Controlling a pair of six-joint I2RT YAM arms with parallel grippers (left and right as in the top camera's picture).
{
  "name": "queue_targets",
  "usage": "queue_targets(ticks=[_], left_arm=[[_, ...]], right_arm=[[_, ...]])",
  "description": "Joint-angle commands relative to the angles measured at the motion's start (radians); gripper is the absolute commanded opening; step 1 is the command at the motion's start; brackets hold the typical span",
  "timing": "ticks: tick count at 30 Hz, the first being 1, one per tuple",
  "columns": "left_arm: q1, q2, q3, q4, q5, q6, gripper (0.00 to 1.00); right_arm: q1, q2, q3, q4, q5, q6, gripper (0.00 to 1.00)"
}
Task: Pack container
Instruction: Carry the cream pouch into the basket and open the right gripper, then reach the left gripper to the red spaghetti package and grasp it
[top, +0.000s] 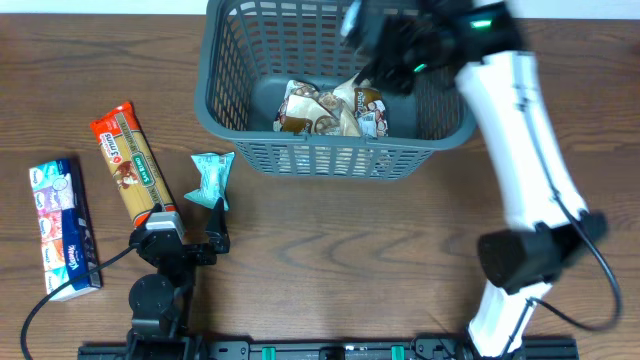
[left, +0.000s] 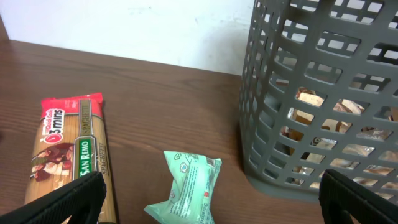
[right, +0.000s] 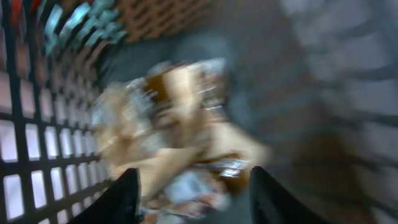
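- Now the container (top: 335, 155), a large dark grey basket with lattice sides, stands at the far middle of the table (top: 350, 250)
- Brown and cream packets (top: 325, 110) lie heaped on its solid bottom, toward the near wall; from the left wrist camera they show through the slats
- Over the container's right half hangs the right gripper (top: 372, 60), on a white arm reaching in from the near right, smeared by motion blur from above
- Its own wrist camera looks down into the basket at the heap, also blurred; the two fingers (right: 127, 196) are about half open with nothing between them, and the blur hides whether their tips touch the packets
- Low at the near left of the table sits the left gripper (top: 190, 235), well apart from the container; in its wrist view the fingers (left: 68, 202) stand far apart at the lower corners and hold nothing
- Just ahead of it a small teal packet (top: 212, 178) lies on the wood, near the container's front left corner but not touching it
- Left of that lies a long pasta packet (top: 130, 165), red end pointing away from the robot, labelled San Remo in the left wrist view
- Farthest left lies a blue and white pack (top: 62, 225), apart from the pasta packet
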Motion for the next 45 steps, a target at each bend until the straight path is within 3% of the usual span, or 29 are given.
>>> queue_targets(ticks=[1,2,6,9,13,23,33,37,45], left_arm=[[-0.003,0.0,-0.02,-0.037,-0.031,-0.005,0.99],[-0.003,0.0,-0.018,-0.038,-0.031,-0.006,0.99],[-0.003,0.0,0.039,-0.093,-0.031,-0.006,0.99],[-0.003,0.006,0.132,-0.208,-0.031,-0.006,0.98],[-0.003,0.062,0.304,-0.379,-0.031,-0.022,0.98],[-0.003,0.525,0.87,-0.748,-0.031,-0.024,0.98],[-0.003,1.033,1.428,-1.158,-0.031,-0.001,0.99],[-0.003,1.159,1.478,-1.247,-0.031,0.091,0.99],[0.067,1.224,1.478,-1.289,-0.031,0.089,0.98]], right_arm=[[-0.093,-0.1,0.1,0.008,0.076,0.18,0.79],[-0.123,-0.112,0.111,0.011,0.12,0.222,0.92],[-0.27,-0.139,0.113,0.014,0.301,0.441,0.93],[-0.38,-0.135,0.113,-0.02,0.328,0.601,0.99],[-0.512,-0.105,0.109,-0.073,0.328,0.743,0.99],[-0.62,0.004,-0.001,-0.101,0.327,0.758,0.99],[-0.609,0.033,-0.308,0.056,0.275,0.738,0.99],[-0.608,0.033,-0.376,0.107,0.245,0.716,0.99],[-0.609,0.033,-0.389,0.112,0.245,0.668,0.99]])
